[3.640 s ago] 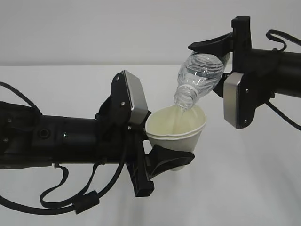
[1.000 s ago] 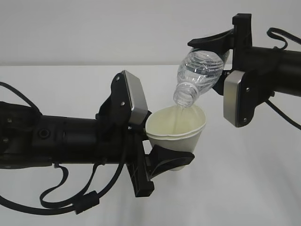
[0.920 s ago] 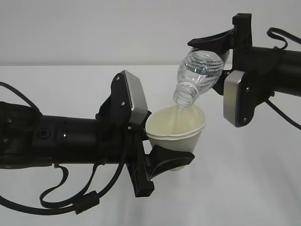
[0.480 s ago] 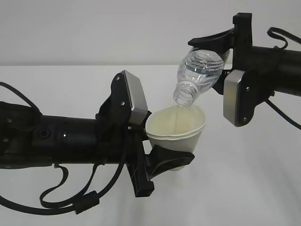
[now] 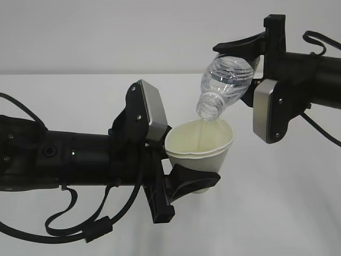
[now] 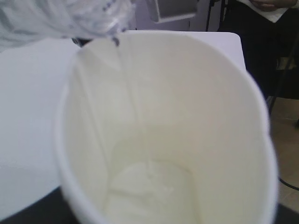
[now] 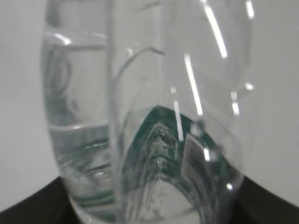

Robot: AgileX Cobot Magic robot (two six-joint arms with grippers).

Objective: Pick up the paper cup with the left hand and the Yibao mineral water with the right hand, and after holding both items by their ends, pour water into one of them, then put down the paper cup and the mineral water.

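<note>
Yibao mineral water (image 5: 226, 85) — tilted over paper cup (image 5: 201, 146)

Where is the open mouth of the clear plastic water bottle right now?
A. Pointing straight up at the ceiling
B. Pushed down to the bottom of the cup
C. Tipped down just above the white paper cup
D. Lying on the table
C: the clear plastic water bottle, held tilted by the right gripper, has its mouth just over the rim of the white paper cup, with a thin stream running in.
</note>
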